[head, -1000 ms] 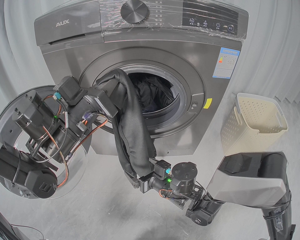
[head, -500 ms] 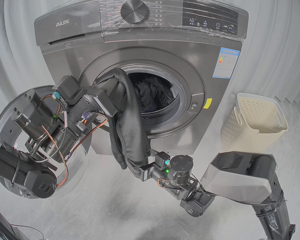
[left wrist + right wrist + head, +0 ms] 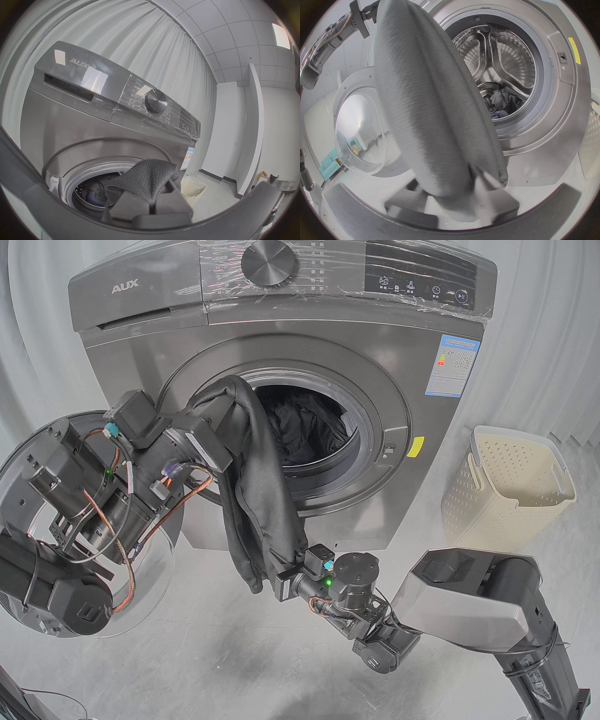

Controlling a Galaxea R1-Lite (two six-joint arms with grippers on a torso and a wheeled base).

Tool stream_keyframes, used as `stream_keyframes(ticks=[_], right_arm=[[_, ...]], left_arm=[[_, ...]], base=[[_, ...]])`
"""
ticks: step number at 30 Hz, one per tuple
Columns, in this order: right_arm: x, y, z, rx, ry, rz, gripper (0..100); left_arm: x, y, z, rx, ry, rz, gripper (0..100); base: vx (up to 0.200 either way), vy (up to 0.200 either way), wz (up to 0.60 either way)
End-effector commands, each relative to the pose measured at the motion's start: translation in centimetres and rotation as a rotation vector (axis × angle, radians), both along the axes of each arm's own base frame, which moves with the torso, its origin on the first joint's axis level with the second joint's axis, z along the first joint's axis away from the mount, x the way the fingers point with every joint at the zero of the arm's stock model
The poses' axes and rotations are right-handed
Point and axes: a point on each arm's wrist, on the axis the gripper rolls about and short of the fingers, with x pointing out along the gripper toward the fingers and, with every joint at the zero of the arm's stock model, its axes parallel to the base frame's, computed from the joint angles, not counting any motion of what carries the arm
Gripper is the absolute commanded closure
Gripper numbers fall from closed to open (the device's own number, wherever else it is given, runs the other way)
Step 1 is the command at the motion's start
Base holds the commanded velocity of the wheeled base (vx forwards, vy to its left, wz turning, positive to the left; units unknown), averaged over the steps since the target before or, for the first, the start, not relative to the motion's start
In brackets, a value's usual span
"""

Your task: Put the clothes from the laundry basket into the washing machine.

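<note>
A long dark grey garment point(image 3: 259, 490) hangs in front of the open washing machine point(image 3: 375, 365). My left gripper point(image 3: 219, 405) is shut on its top end at the left rim of the drum opening; the cloth drapes over the fingers point(image 3: 150, 200). My right gripper point(image 3: 278, 580) is closing on the garment's lower end, below the door opening near the floor; the cloth point(image 3: 434, 109) bulges up from its fingers point(image 3: 487, 187). Dark clothes point(image 3: 300, 427) lie inside the drum point(image 3: 500, 100). The cream laundry basket point(image 3: 506, 490) stands to the right of the machine.
The round glass door point(image 3: 37, 446) stands swung open at the left, behind my left arm. Grey floor point(image 3: 219, 646) lies bare in front of the machine. A white curtain point(image 3: 544, 334) hangs behind.
My right gripper was wide open and has begun to close on the garment's lower end. The left gripper has stayed put.
</note>
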Motion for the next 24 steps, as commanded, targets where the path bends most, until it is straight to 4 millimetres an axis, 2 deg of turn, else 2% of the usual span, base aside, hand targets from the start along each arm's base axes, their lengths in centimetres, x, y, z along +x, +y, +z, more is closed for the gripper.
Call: stream_keyframes(ticks=[1, 6, 11, 17, 24], right_arm=[[-1.1, -1.0, 1.4, -0.005, 0.008, -0.003, 100], [-3.2, -3.8, 4.9, -0.016, 0.014, -0.011, 100], [-4.3, -8.3, 8.6, -0.013, -0.009, -0.031, 100], [-6.1, -12.8, 10.5, -0.041, -0.013, -0.040, 100], [-7.1, -15.1, 13.1, 0.037, -0.093, -0.065, 100]], left_arm=[[0.4, 0.4, -0.2, 0.004, 0.005, 0.017, 100], [0.8, 1.1, -0.2, 0.004, 0.006, 0.042, 100], [1.1, 1.8, -0.5, 0.011, 0.015, 0.060, 100], [0.9, 2.5, -0.7, -0.005, 0.037, 0.064, 100], [0.4, 3.2, -1.5, 0.005, 0.056, 0.077, 100]], base=[[0.000, 0.000, 0.00], [0.000, 0.000, 0.00], [0.000, 0.000, 0.00], [0.000, 0.000, 0.00], [0.000, 0.000, 0.00]])
